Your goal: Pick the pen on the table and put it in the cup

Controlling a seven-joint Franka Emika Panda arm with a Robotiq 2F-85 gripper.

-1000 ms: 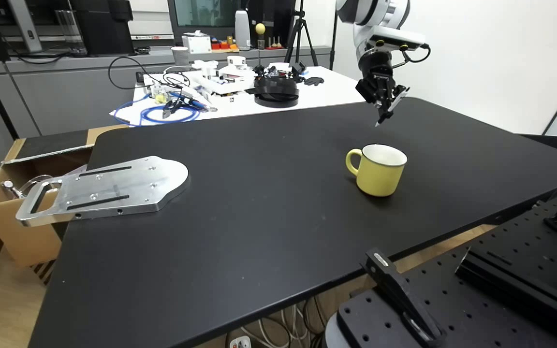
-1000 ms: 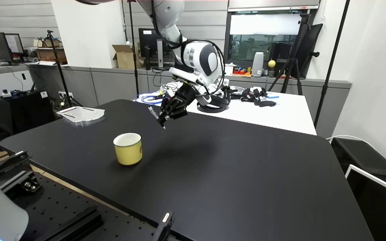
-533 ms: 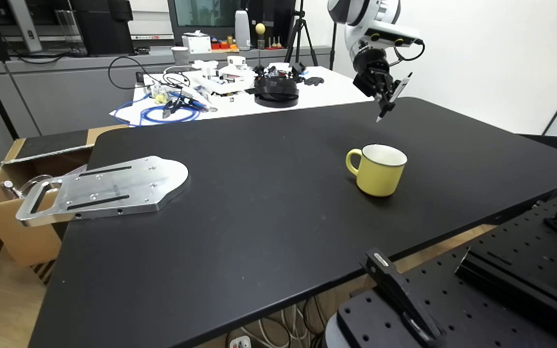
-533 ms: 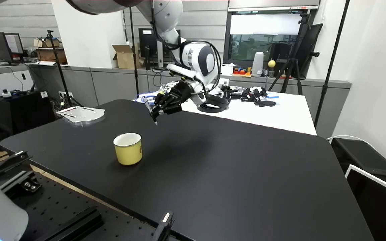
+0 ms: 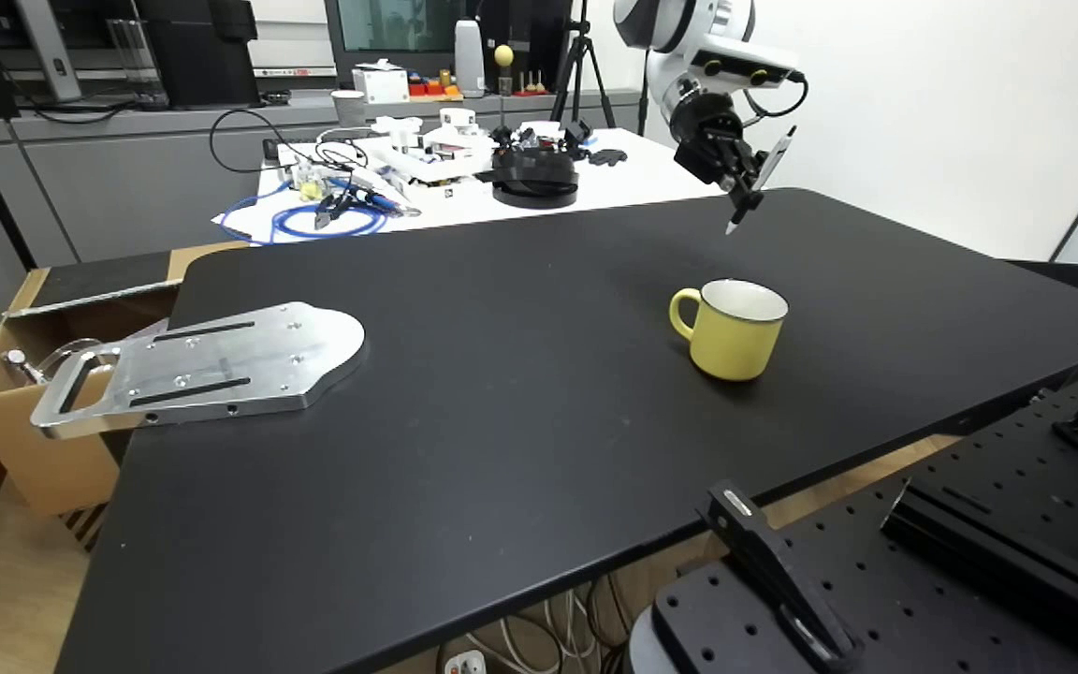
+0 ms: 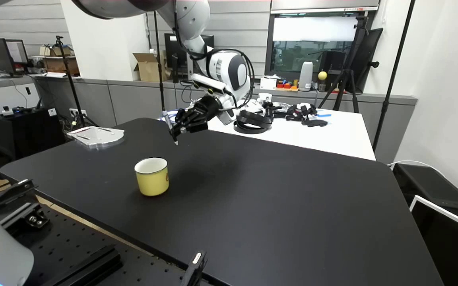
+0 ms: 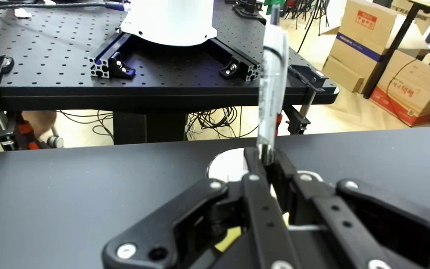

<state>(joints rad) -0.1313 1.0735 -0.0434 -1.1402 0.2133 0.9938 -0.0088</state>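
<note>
My gripper (image 5: 747, 197) is shut on the pen (image 5: 771, 161), a slim clear-and-white pen with a darker end. It is held tilted above the black table (image 5: 464, 487), its lower tip pointing down. In an exterior view the gripper (image 6: 174, 131) and pen (image 6: 167, 120) are behind the cup (image 6: 152, 183) and above it. The yellow cup (image 5: 731, 344) stands upright, handle to the side, white inside. In the wrist view the fingertips (image 7: 265, 158) pinch the pen (image 7: 271, 89); the cup's white inside (image 7: 223, 164) shows partly behind the fingers, the rest hidden.
A silver metal plate (image 5: 230, 365) with a handle lies on the table's far side from the base. A cluttered white table (image 5: 642, 178) stands behind. The black perforated robot base (image 5: 997, 524) borders the table. An open cardboard box (image 5: 62, 459) is beside it.
The arm has moved toward the cup's side, leftward in both exterior views. The gripper has turned, so the held pen stands steeper. The cup has not moved.
</note>
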